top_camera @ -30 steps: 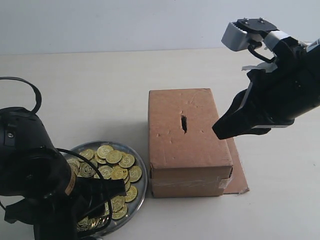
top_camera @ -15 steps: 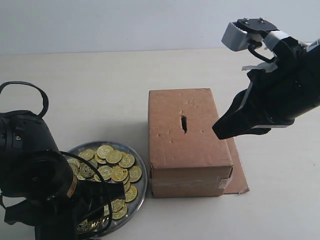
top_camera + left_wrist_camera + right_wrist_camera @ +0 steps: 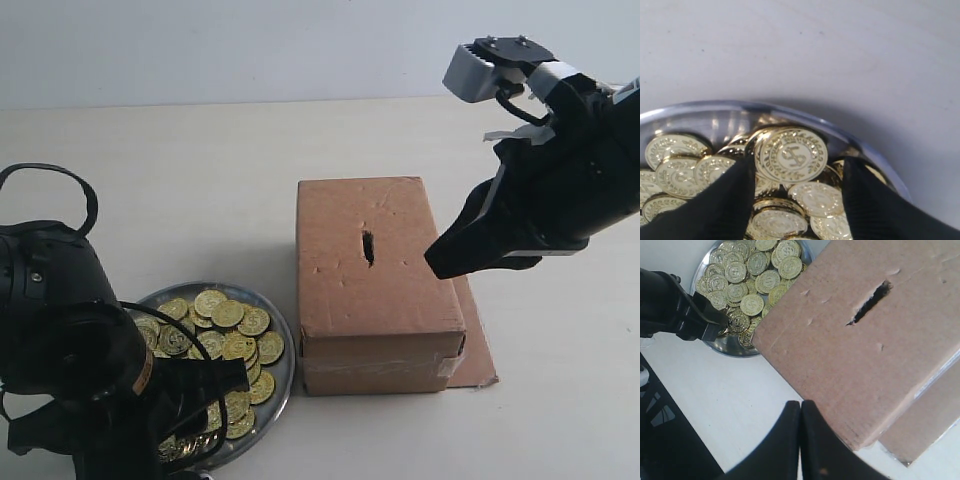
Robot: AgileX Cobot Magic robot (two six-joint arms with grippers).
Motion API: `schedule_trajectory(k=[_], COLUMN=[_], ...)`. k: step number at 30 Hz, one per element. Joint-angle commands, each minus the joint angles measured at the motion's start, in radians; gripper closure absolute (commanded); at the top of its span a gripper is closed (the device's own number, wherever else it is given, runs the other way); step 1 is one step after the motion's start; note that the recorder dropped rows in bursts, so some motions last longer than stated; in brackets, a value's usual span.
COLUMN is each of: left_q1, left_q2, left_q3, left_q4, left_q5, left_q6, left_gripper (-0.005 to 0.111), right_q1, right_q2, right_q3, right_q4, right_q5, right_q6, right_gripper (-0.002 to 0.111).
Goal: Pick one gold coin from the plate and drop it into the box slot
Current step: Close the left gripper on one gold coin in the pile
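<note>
Lower left: left gripper (image 3: pixel 797 200) tipped down into the plate (image 3: pixel 288 372), jaws spread astride the gold coins (image 3: pixel 228 315). Centre: box (image 3: pixel 375 300) just beside the plate, box slot (image 3: pixel 368 247) mid-top. Right: right gripper (image 3: pixel 438 266) slanted down by the box's right edge, jaws pressed together, empty.

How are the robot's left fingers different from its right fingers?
The left gripper has its fingers spread apart; the right gripper has them pressed together, nothing seen between. The left gripper is down at the gold coins on the plate; the right gripper hangs by the box. Both have black fingers.
</note>
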Motion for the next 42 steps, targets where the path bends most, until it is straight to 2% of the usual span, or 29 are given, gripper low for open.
schedule_trajectory(k=[1,33,38,42], left_q1=[-0.002,-0.002,-0.002,-0.002], left_q2=[0.001,0.021,0.021,0.021], left_q3=[0.004,0.006,0.006,0.006], left_q4=[0.004,0.002,0.002,0.002], left_q5=[0.020,-0.009,-0.009,-0.009], left_q6=[-0.012,-0.004,-0.004,-0.004], left_gripper=[0.056,0.056,0.070,0.066], right_q1=[0.002,0.002,0.002,0.002], right_q2=[0.000,0.000,0.000,0.000], right_q3=[-0.005,-0.005,-0.005,-0.005], right_q4=[0.003,0.005,0.007,0.007], right_q5=[-0.005,-0.005,-0.005,-0.005], right_q6=[-0.012,-0.012,-0.012,-0.012], right_gripper=[0.108,0.108,0.108,0.108])
